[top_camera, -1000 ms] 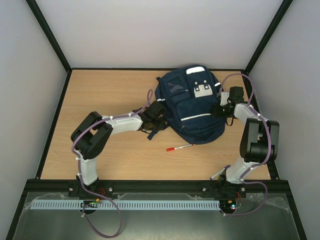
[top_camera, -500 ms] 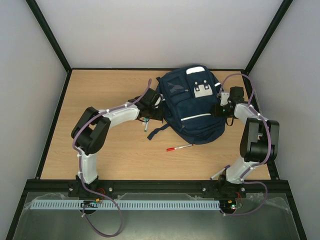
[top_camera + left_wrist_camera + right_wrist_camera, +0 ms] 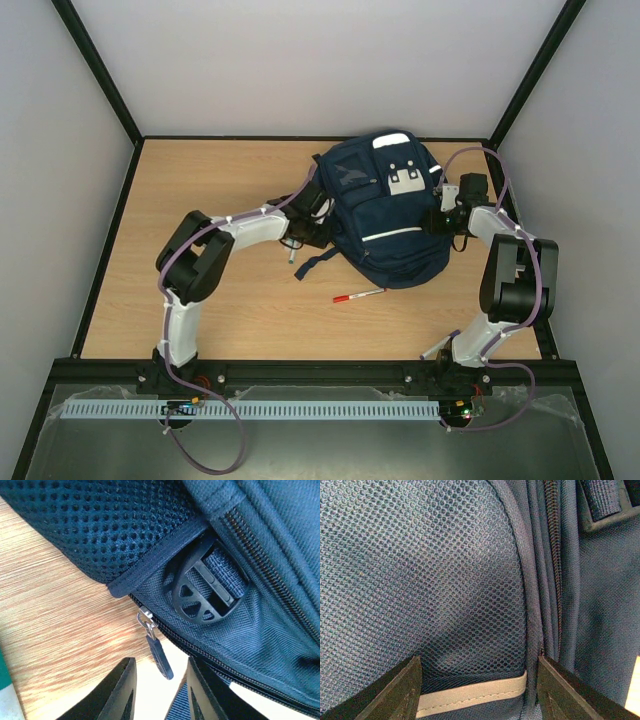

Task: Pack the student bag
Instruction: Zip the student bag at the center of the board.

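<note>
Right gripper [image 3: 478, 662], jaws wide, empty, is pressing against student bag [image 3: 385, 215], likely steadying it; left gripper [image 3: 161, 669], jaws part-open, is straddling zip pull [image 3: 157, 652], ungripped.

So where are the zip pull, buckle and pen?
zip pull [image 3: 159, 657], left wrist view, dark hanging tab.
buckle [image 3: 212, 586], left wrist view, middle bar.
pen [image 3: 360, 295], top external view, mid-barrel.

Bright even overhead light, soft shadows, wrist views perhaps slightly blurred
</note>
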{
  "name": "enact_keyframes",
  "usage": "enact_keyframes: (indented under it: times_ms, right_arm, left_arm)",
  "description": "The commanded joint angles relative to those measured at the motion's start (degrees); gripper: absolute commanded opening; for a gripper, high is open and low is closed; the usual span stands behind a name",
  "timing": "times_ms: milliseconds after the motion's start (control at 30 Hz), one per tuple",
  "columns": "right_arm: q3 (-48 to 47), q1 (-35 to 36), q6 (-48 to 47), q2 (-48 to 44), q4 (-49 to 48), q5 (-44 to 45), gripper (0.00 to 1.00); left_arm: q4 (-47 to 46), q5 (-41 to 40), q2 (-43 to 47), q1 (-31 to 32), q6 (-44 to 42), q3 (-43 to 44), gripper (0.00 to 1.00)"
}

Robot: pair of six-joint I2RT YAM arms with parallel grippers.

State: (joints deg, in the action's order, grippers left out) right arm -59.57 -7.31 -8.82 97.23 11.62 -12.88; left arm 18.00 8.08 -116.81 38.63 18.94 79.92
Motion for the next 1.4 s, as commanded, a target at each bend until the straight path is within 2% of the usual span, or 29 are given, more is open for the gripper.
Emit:
enact_keyframes:
  times_ms: [0, 267, 300, 433, 467, 633, 767, 900, 1200, 1367]
  right_arm:
    - [1.2, 0.7, -0.8, 3.5, 6.7, -2.3, 0.62]
    - [1.2, 0.7, -0.9, 3.8, 6.9, -2.5, 0.62]
    - [1.1, 0.6, -0.8, 3.8, 6.9, -2.5, 0.62]
    - [1.1, 0.6, -0.9, 3.9, 7.0, -2.5, 0.62]
    - [1.1, 0.6, -1.0, 3.9, 7.0, -2.5, 0.62]
    - [1.1, 0.5, -0.9, 4.2, 7.2, -2.4, 0.62]
    - [0.8, 0.6, -0.9, 4.7, 7.4, -2.6, 0.62]
    - [0.7, 0.5, -0.8, 5.0, 7.7, -2.8, 0.62]
    - [-0.4, 0.5, -0.2, 6.5, 8.1, -3.7, 0.62]
    - [-7.0, 1.0, 0.4, 11.4, 11.0, -4.3, 0.62]
  left_arm:
    - [2.1, -0.9, -2.1, 0.8, 0.3, 0.9, 0.28]
    - [2.9, -4.0, -4.6, 2.1, 0.6, 3.2, 0.26]
    - [2.9, -4.1, -4.7, 2.2, 0.5, 3.3, 0.24]
    - [3.5, -5.5, -4.0, 3.2, 0.1, 3.2, 0.05]
    - [4.0, -6.1, -3.5, 3.5, -0.3, 3.2, 0.03]
    - [8.7, -8.0, -0.1, 4.8, -2.8, 2.2, 0.03]
    - [12.6, -2.8, 1.4, 5.8, -5.2, 1.0, 0.03]
    - [12.8, 1.8, 3.0, 9.0, -6.6, -0.3, 0.02]
    - [12.1, 6.9, -1.3, 19.0, -5.6, 7.4, 0.02]
    - [11.3, 7.0, -3.6, 22.8, -4.2, 11.5, 0.02]
